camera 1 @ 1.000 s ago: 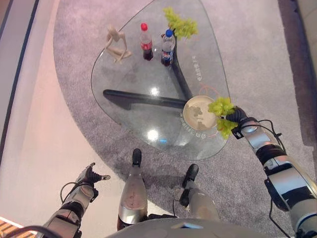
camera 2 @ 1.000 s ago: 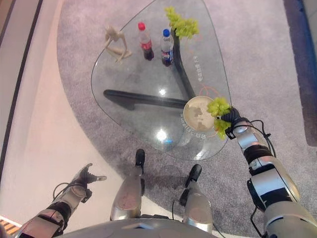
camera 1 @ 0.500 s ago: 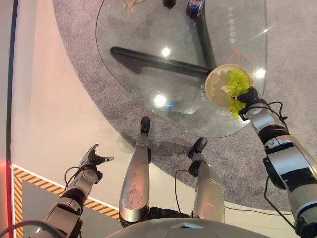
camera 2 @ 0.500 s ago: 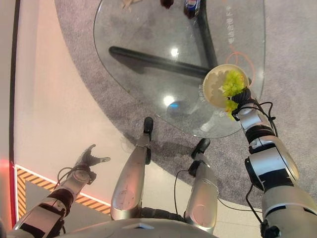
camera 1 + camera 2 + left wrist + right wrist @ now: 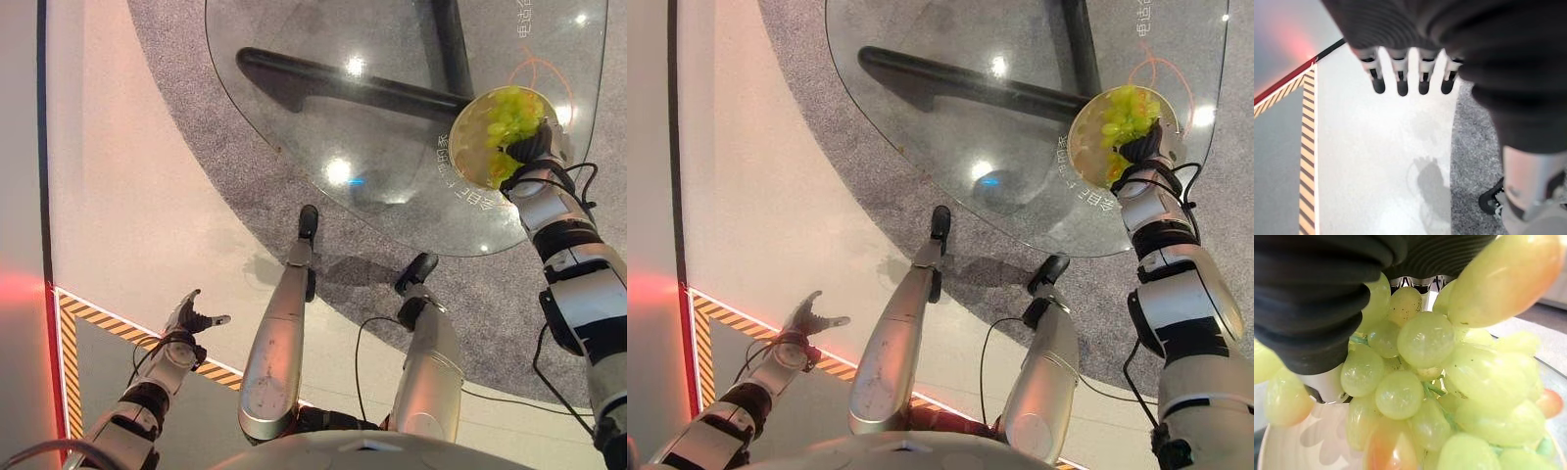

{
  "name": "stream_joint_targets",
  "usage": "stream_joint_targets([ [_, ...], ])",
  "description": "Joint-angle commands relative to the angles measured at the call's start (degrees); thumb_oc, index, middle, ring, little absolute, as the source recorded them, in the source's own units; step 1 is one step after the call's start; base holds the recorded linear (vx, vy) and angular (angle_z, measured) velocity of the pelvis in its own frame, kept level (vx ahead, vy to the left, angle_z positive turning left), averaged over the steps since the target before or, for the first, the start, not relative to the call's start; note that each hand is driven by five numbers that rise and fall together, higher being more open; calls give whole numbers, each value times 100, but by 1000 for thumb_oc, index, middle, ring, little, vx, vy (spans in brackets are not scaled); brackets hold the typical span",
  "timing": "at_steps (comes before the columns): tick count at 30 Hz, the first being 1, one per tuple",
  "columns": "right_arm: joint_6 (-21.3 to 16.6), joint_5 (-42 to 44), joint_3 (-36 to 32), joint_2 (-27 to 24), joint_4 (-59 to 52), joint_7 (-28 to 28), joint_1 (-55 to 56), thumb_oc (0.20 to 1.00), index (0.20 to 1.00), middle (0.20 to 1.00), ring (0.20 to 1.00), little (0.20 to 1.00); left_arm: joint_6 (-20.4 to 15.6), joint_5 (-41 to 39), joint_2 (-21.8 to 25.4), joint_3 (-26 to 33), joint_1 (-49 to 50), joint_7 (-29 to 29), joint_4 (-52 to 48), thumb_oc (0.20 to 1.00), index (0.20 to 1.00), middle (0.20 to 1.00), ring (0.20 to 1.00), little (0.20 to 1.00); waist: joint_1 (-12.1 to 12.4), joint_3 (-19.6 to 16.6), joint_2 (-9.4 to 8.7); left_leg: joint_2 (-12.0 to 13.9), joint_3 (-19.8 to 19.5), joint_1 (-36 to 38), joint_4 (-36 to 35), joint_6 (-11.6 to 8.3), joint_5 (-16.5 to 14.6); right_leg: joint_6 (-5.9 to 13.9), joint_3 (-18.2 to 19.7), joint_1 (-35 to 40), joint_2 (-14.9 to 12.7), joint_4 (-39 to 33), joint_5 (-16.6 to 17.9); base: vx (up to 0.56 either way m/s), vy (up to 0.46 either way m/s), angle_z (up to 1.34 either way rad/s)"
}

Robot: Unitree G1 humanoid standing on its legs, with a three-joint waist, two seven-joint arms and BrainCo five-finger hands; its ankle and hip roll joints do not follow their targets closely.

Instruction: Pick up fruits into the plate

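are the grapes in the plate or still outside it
In: the green grape bunch sits over the round cream plate on the glass table, the right hand curled round it.

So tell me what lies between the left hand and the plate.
In the left eye view, pale floor, grey carpet and bare glass table separate the left hand from the plate, where the right hand holds grapes.

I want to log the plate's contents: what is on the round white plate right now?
A bunch of green grapes lies over the round white plate on the glass table, with the right hand at it. The grapes and hand cover part of the plate.
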Motion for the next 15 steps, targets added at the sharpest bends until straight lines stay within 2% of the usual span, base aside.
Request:
stream_joint_targets([
  [1,661,-194,356,-768,412,859,-120,1000,1000,1000,1000,1000,121,-169,63,-130,469,-42,-44,1000,1000,1000,1000,1000,17,-157,419,-428,222,62,269,236,-781,-176,-42,-130,602,474,-420,0,0,0],
  [3,728,-177,412,-793,496,1014,-118,1000,1000,1000,1000,1000,163,-226,90,-156,461,-53,-110,1000,1000,1000,1000,1000,23,-157,421,-424,207,96,232,230,-764,-182,-50,-110,606,450,-408,0,0,0],
  [6,593,-418,482,-804,540,1137,-103,1000,1000,1000,1000,1000,207,-211,135,-162,467,-151,-120,1000,1000,1000,1000,1000,25,-157,430,-433,177,260,177,224,-774,-186,-54,7,619,413,-404,0,0,0],
  [9,-20,-424,502,-746,428,859,-39,1000,1000,1000,1000,1000,312,-155,164,-94,469,-351,-65,1000,1000,1000,1000,1000,8,-157,362,-410,183,559,49,204,-768,-155,-66,299,661,242,-361,-34,3,0],
  [10,-506,-460,477,-715,292,584,-15,1000,1000,1000,1000,1000,283,-202,170,-46,408,-464,-18,1000,1000,1000,1000,1000,-19,-157,311,-387,210,590,-62,227,-577,-202,-131,369,704,42,-146,-102,11,0],
  [11,-540,-446,450,-712,191,547,46,1000,1000,1000,1000,1000,301,-201,156,-29,407,-483,-3,1000,1000,1000,1000,1000,-30,-157,297,-373,221,661,-94,221,-580,-195,-143,437,701,13,-142,-109,24,-4],
  [13,-1198,-272,221,-621,-338,64,476,1000,1000,1000,1000,1000,351,-194,100,65,416,-522,97,1000,1000,1000,1000,1000,-118,-157,201,-315,284,1021,-232,196,-602,-144,-119,760,717,-122,-124,-14,34,-6],
  [14,-1509,-443,108,-567,-582,-132,692,1000,1000,1000,1000,1000,354,-212,77,109,411,-519,173,1000,1000,1000,1000,1000,-169,-157,152,-291,312,1171,-286,189,-617,-123,-94,888,728,-176,-118,0,49,-8],
  [15,-1992,-658,-66,-437,-1023,-490,1118,1000,1000,1000,1000,1000,323,-280,22,189,384,-463,363,1000,1000,1000,1000,1000,-275,-157,50,-215,371,1473,-398,169,-640,-68,-37,1138,741,-292,-90,0,32,-8],
])
